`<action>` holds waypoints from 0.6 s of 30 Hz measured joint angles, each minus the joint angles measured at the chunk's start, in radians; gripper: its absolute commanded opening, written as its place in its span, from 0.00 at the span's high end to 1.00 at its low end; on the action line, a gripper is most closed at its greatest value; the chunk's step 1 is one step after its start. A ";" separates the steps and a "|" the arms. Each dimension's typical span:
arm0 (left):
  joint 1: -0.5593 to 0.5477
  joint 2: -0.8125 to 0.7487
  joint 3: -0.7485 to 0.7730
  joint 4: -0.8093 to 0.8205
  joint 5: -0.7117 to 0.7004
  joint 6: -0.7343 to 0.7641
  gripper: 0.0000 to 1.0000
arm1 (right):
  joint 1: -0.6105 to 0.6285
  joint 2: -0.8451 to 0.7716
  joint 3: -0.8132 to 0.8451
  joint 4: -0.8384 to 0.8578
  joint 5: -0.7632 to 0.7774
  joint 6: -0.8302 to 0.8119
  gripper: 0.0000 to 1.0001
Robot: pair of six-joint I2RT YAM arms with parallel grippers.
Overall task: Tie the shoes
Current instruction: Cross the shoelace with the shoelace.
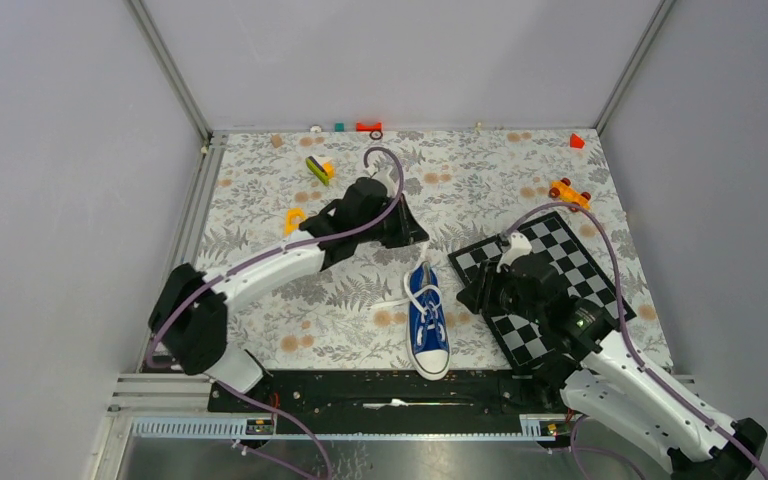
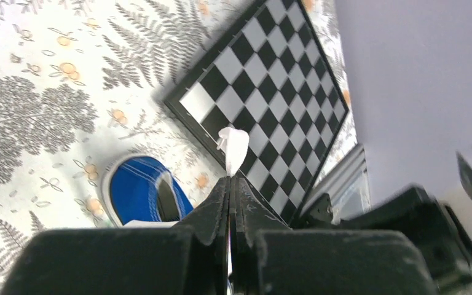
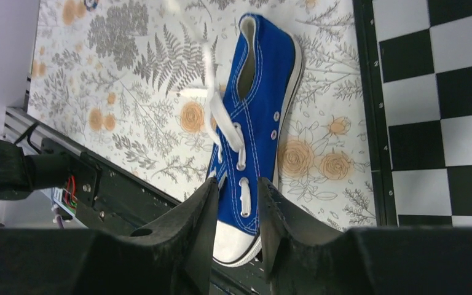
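The left gripper, closed tight on a lace end of the sneaker near the front edge of the table, may drag this light shoe or lose the lace if it pulls, because the half-open right gripper holds nothing.

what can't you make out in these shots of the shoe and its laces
- Left wrist view: toe and eyelets of the sneaker, hidden behind the left end effector, which is shut on a lace end.
- Right wrist view: where the lace leads, since it blurs toward the top edge. The open right end effector covers part of the toe cap.
- Top view: small toys at the far edge, too small to identify.
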 measured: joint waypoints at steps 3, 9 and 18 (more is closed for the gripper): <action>0.039 0.096 0.033 0.007 0.022 -0.009 1.00 | 0.053 -0.027 -0.037 0.007 0.038 0.015 0.60; 0.092 0.273 0.095 -0.012 0.122 -0.016 1.00 | 0.274 -0.006 -0.117 0.156 0.159 -0.047 0.48; 0.146 0.317 0.122 -0.041 0.246 -0.011 1.00 | 0.372 0.323 -0.078 0.390 0.055 -0.421 0.45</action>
